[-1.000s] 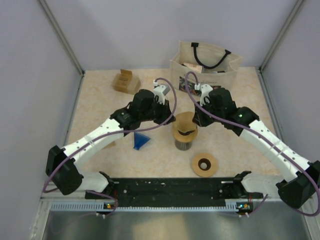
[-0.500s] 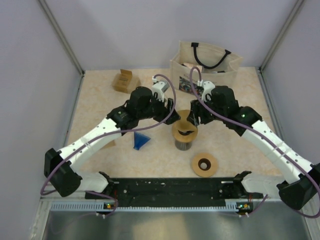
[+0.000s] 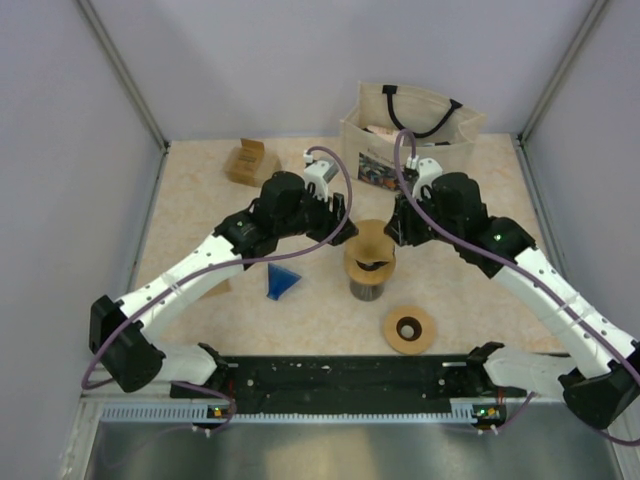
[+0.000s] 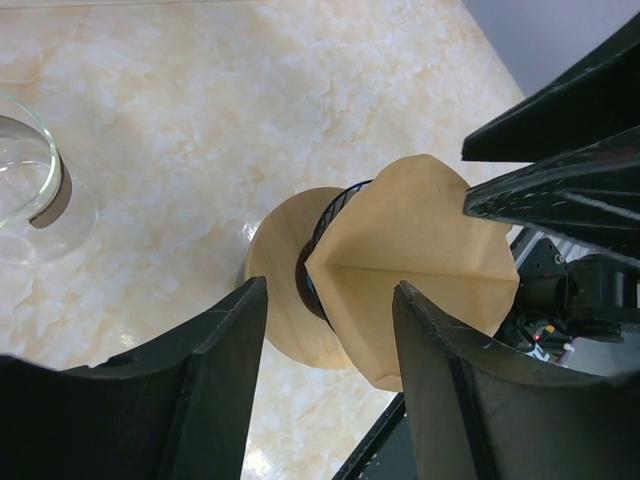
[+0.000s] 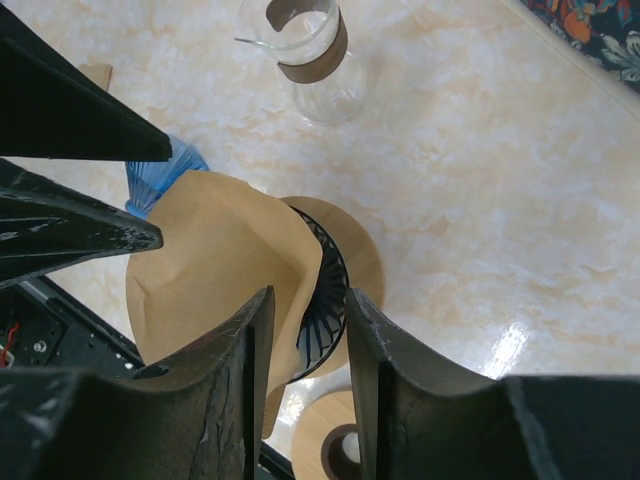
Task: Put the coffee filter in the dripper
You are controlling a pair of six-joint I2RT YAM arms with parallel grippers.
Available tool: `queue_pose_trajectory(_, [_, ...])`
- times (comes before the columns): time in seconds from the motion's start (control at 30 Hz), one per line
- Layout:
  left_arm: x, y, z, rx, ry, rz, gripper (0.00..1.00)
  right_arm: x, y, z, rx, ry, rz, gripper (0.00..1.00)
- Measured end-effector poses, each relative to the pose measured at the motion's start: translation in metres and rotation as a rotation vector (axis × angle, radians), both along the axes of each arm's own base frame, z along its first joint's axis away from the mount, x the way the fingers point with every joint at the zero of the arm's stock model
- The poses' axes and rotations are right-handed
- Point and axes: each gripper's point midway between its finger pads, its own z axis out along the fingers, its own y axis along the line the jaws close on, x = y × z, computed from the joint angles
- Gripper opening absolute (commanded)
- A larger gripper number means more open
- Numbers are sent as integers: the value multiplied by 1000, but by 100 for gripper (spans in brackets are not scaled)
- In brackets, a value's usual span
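As we read it, coffee filter (image 4: 420,270): propped in dripper (image 4: 280,300), just past both jaw pairs, untouched.
left gripper (image 4: 330,290): spread wide, empty; arm angled inward.
right gripper (image 5: 310,295): narrowly parted, empty; arm mirrored.

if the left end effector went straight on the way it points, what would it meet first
Most likely the coffee filter, which sits dead ahead between the open fingers of the left end effector in its wrist view, resting on the dripper. Depth is unclear, so I can't say how soon.
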Motion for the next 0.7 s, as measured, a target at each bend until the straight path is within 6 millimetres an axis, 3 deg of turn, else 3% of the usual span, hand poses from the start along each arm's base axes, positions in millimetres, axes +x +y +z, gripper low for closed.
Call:
queue_pose_trajectory(0.13, [2, -1, -5, 9, 8, 3, 58, 1, 0, 9, 24, -30, -9, 25])
queue_pose_trajectory(0.23, [2, -1, -8, 15, 14, 3, 58, 1, 1, 9, 26, -30, -6, 25])
queue_pose_trajectory(0.57, [5, -2, -14, 29, 25, 10, 57, -2, 0, -18, -7, 26, 1, 6])
queue_pose_trajectory(0.7, [6, -1, -16, 35, 25, 19, 56, -1, 0, -22, -15, 33, -2, 6])
